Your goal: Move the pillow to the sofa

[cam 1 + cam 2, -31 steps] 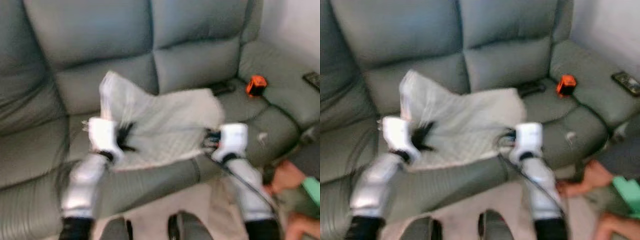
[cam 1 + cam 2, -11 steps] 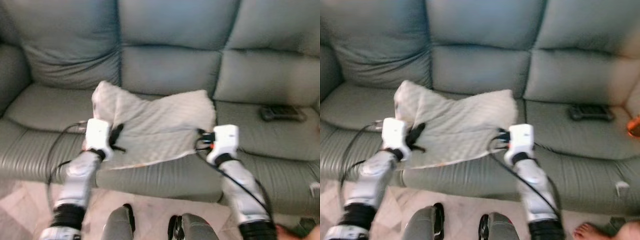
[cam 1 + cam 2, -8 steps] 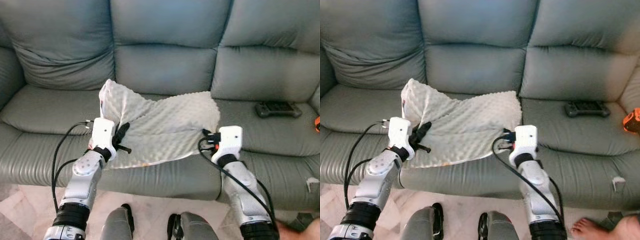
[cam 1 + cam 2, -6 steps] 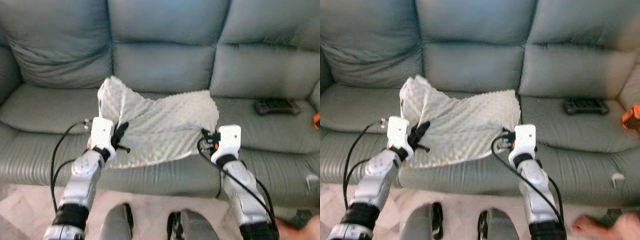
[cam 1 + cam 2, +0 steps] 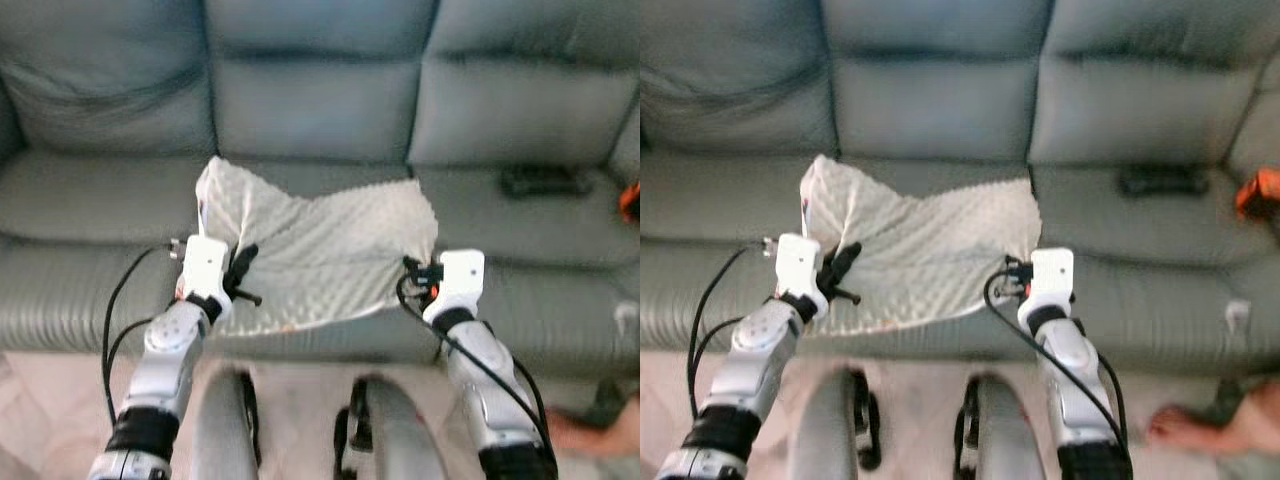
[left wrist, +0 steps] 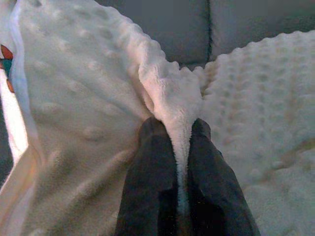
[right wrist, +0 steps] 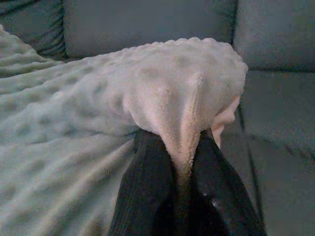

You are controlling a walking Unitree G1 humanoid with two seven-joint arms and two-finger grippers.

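No text, label, brand or number can be read on anything here.

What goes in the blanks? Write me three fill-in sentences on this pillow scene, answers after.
1. The left gripper is shut on a fold of the white ____.
2. The pillow hangs in front of the grey ____.
3. The right gripper pinches the pillow, so it is carried by ____ grippers.
4. The dark remote lies on the sofa seat to the robot's ____.

Answers: pillow; sofa; both; right
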